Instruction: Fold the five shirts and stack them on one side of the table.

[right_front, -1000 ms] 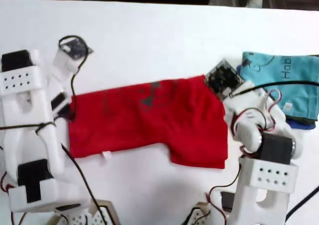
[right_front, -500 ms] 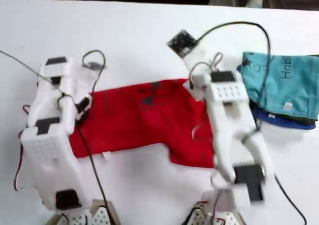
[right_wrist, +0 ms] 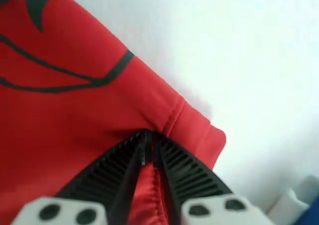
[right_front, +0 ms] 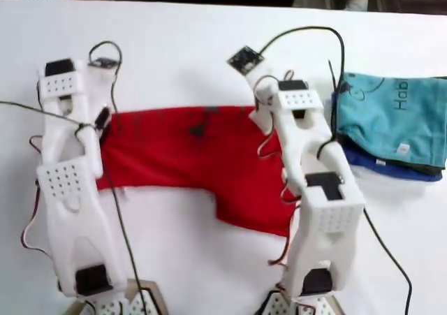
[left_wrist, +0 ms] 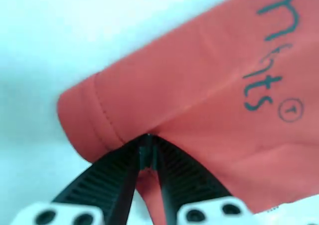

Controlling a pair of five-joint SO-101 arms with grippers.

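Folding step: the red shirt (right_front: 188,154) is held at both ends of its far edge, one arm to each end. I take this for the middle of a fold across the body, not its finish.
Left claw: the left gripper (left_wrist: 148,152) is closed right down, the jaws pressed together on a hemmed corner of the red cloth, close to the print.
Right claw: the right gripper (right_wrist: 148,146) is closed just as tightly on the other hemmed corner, with cloth bunched between the jaws.
Shirt's place: it lies in the middle of the table (right_front: 209,42) as a long band between the two arms. A wider flap juts toward the near side at the right end.
Stack: a folded teal shirt (right_front: 391,112) sits on top of a pile at the right edge of the table, just beyond the right arm. A blue shirt (right_front: 370,163) shows under it with something dark between; I cannot tell how many are in the pile.
Progress: some shirts look done and this one is part-folded, so the task seems well along but not complete.
Next move: as I see it, both claws need to carry their corners together, level and at one pace, so the band does not twist. They should let go only once the edge lies flat. The jutting flap will want folding in before the shirt goes on the pile.
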